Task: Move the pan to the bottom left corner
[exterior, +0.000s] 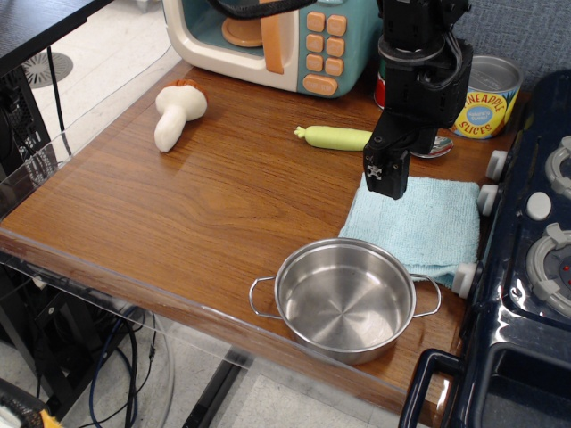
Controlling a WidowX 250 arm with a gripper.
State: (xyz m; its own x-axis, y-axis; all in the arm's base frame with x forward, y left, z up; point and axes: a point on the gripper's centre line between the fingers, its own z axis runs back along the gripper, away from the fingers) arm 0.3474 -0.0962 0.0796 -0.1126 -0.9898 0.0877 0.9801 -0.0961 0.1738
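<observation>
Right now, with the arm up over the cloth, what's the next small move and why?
Probably bring the black gripper forward and down toward the round shiny steel pan. It hangs above the light blue cloth, behind the pan and apart from it, holding nothing. The pan sits at the front edge toward the right, so it must be grasped before heading to the bare brown tabletop at left. Jaws' opening unclear.

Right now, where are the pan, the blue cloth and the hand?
pan [343, 299]: observation view, on its inner bottom.
blue cloth [428, 223]: observation view, on its middle.
hand [385, 174]: observation view, on its lower tip.
</observation>
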